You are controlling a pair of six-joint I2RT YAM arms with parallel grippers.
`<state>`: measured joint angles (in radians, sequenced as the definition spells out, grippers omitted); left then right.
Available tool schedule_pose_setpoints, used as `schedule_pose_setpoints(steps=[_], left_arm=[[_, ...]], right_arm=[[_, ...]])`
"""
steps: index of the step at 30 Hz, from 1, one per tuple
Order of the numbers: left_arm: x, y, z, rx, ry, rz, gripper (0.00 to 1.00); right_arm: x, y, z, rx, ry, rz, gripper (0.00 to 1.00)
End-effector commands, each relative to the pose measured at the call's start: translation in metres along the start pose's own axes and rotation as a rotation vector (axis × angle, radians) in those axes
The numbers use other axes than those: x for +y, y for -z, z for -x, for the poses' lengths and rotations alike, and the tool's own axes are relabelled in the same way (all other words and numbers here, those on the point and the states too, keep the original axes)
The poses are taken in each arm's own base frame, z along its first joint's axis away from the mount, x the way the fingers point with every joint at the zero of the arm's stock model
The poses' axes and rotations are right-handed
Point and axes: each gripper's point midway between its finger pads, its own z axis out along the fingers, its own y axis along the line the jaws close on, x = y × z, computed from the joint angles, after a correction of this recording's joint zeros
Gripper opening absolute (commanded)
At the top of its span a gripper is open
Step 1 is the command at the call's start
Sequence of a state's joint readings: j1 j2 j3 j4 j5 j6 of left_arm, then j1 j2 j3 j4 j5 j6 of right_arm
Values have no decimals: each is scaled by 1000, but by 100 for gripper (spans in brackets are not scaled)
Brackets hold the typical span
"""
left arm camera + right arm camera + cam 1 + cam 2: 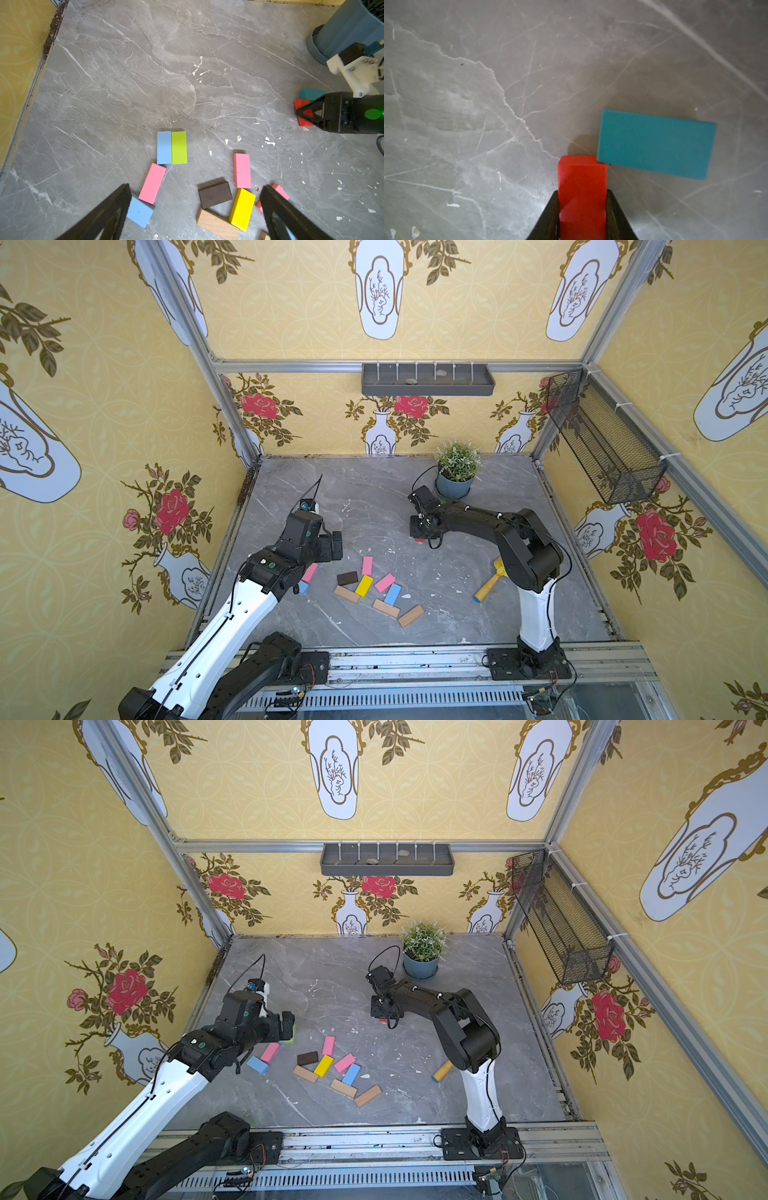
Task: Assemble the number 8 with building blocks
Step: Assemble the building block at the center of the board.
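Grey marble table (374, 497), walled in yellow floral paper. Mid-table, near the plant (457, 472), the right gripper (582, 193) is clenched on a red block (582, 174), one jaw on each long side. The red block's free end meets a corner of a teal block (656, 143), which lies flat at a right angle to it. Whether the red block rests on the table I cannot tell.

The left gripper (195, 193) hangs released with its jaws wide, grasping nothing. It is above the loose blocks (374, 589) toward the table's front, well apart from the red and teal pair. Below it lie a brown block (215, 194) and a yellow block (242, 208) touching a tan block (217, 225), with a pink block (242, 170) just beyond them. Off to the side, a blue block (164, 147) and a green block (179, 147) lie flat, long sides touching. A second pink block (152, 182) slants from the blue one's corner to a second blue block (140, 212).

In a top view, two more tan blocks (386, 608) sit at the cluster's front edge. A toy tool (488, 587) lies by the right arm, partly hidden.
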<state>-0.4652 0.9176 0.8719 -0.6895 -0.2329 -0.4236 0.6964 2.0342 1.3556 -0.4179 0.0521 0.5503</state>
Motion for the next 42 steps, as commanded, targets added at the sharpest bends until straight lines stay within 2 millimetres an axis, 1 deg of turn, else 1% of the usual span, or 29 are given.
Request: schedule_pose_setpoints(steps=[1, 4, 8, 14, 17, 31, 42], left_arm=[[2, -1, -3, 10, -3, 11, 100], [2, -2, -4, 11, -2, 11, 100], [2, -2, -3, 10, -2, 11, 100], [2, -1, -3, 9, -2, 11, 100], [2, -1, -3, 10, -1, 10, 100], [2, -2, -4, 13, -2, 10, 100], [2, -2, -4, 13, -1, 10, 100]], right_arm=[[-16, -4, -29, 107, -17, -57, 28], [-16, -4, -30, 109, -18, -57, 32], [-17, -4, -30, 104, -21, -65, 32], [-16, -2, -29, 100, -18, -69, 41], [-16, -2, -28, 95, -17, -69, 43], [-21, -2, -26, 90, -26, -95, 29], [-27, 1, -26, 83, -48, -106, 27]])
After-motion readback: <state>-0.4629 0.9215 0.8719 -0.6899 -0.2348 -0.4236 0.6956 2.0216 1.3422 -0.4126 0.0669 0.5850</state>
